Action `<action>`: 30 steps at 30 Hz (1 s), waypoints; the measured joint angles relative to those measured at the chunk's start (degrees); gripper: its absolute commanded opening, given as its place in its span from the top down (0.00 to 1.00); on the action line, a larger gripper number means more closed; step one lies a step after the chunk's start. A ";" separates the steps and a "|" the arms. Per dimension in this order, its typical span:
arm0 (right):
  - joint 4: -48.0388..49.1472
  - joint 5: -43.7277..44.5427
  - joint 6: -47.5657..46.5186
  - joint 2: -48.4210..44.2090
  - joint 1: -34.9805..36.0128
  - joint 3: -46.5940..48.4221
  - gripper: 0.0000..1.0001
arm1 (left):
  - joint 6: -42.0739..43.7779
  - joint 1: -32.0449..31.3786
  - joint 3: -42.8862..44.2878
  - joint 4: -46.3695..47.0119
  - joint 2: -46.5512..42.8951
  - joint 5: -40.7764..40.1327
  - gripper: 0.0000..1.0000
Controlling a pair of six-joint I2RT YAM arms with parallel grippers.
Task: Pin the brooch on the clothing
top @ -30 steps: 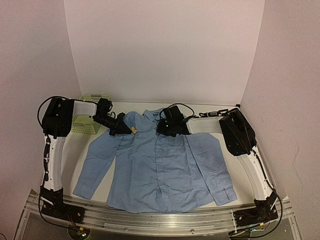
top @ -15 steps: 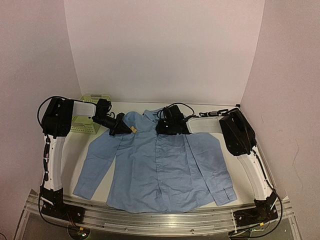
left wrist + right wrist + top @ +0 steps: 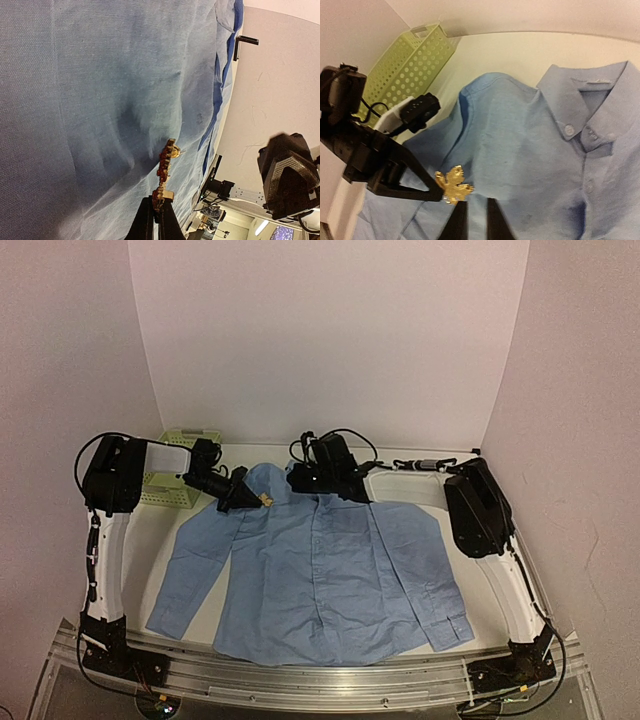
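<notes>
My left gripper (image 3: 154,212) is clamped on the small red-and-gold leaf-shaped brooch (image 3: 165,162) over the light blue cotton shirt (image 3: 85,90); my right gripper (image 3: 476,212) has its 2 jaws slightly apart.

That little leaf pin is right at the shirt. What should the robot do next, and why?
Probably bring the right fingers down to pinch the shirt beside the brooch. The left fingers grip the brooch at loose, wrinkled cloth, and the right fingers hover empty nearby.

Soft even light, pinkish cast, faint shadows, slightly blurred wrist views
</notes>
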 measured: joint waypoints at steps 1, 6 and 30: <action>0.31 -0.84 1.30 0.14 0.24 0.22 0.99 | -0.01 0.00 -0.05 0.12 0.00 0.00 1.00; 1.82 -4.56 7.80 2.58 -0.05 1.24 1.00 | -0.04 0.00 -0.13 0.32 0.00 0.00 1.00; 3.55 -12.98 19.01 12.24 -2.07 3.91 1.00 | -2.33 0.92 -1.83 4.95 0.31 1.55 1.00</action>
